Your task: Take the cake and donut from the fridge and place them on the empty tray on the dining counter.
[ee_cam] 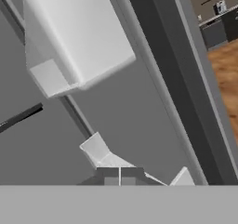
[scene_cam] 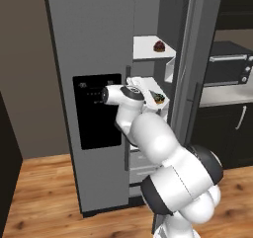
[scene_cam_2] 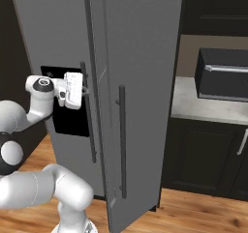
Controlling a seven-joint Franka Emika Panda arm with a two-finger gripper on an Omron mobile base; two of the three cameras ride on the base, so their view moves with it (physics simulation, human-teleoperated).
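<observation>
The gripper (ee_cam: 120, 173) is shut tight, and I see nothing between its tips. It is up at the open fridge (scene_cam: 94, 44), reaching in past the door (scene_cam_2: 140, 82). The cake (scene_cam: 158, 98) sits on a white shelf (scene_cam: 165, 103) just beside the hand, a little past it. I think the job now is to grab the cake. To do it well, the tips should open first, turn to face the cake, go one on each side, and then close softly. The donut (scene_cam: 159, 46) is on the shelf above the hand, well apart from the cake. A white box (ee_cam: 74, 32) hangs right in front of the tips; I cannot tell what is in it.
</observation>
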